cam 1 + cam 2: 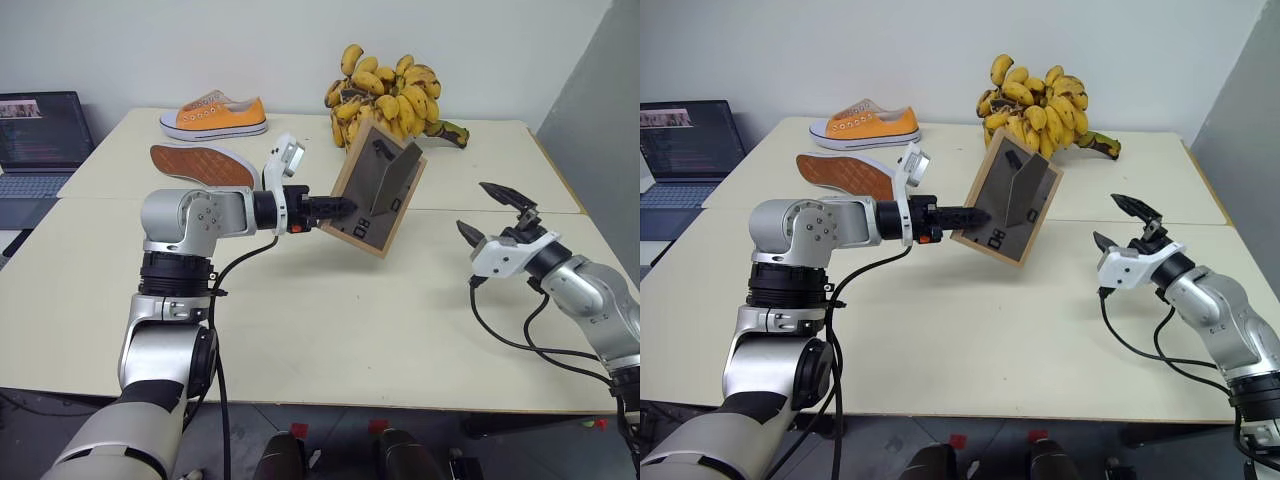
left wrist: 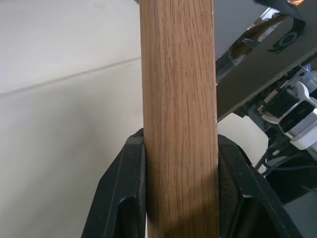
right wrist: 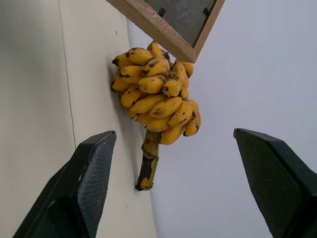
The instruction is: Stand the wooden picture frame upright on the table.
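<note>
The wooden picture frame point(image 1: 376, 190) is held up off the table point(image 1: 330, 320), tilted, with its dark back panel turned toward the camera and its easel flap point(image 1: 397, 172) swung out. Black numerals are printed low on that back panel; "08" can be made out, though the reading is not certain. The frame's wooden edge is clamped between the fingers point(image 2: 124, 198) of the left gripper point(image 1: 342, 208), the pads pressed flat on both sides of the wood. The right gripper point(image 1: 495, 212) is held to the right of the frame, well apart from it, jaws spread wide and nothing between them. A bunch of bananas point(image 1: 392, 96) is seen behind the frame, an orange sneaker point(image 1: 214, 115) upright and another sneaker point(image 1: 203, 164) sole-out at far left, and a laptop point(image 1: 40, 145) with small unreadable text beyond the table's edge.
</note>
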